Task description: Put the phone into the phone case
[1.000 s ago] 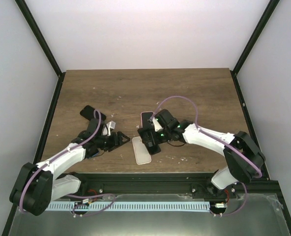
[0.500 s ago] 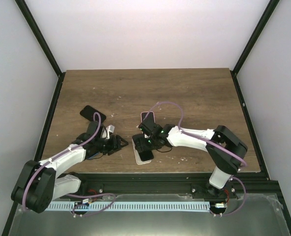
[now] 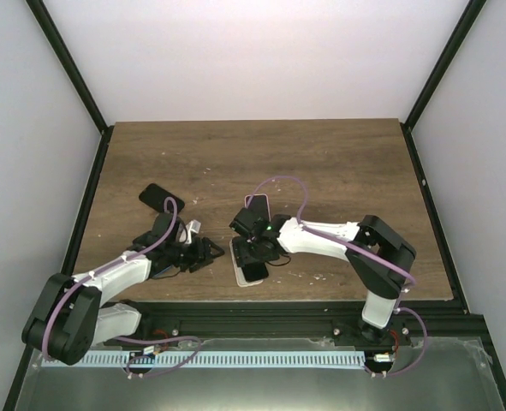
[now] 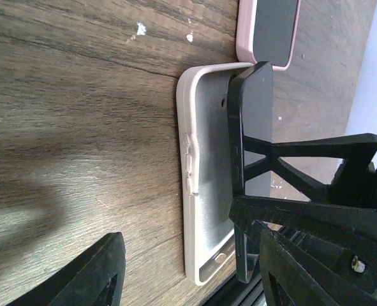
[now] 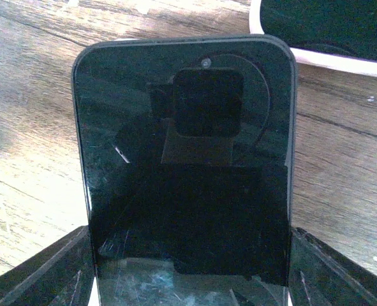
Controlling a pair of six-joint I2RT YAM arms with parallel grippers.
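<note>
The phone is pinched by its long edges between the fingers of the right gripper, screen toward the wrist camera. It is held tilted over the pale phone case, which lies open side up near the near edge of the table; the phone's near end is at the case's near end. The left gripper is spread with nothing between its fingers, low beside the case. A second phone in a pink case lies just beyond, and a black phone near the left edge.
</note>
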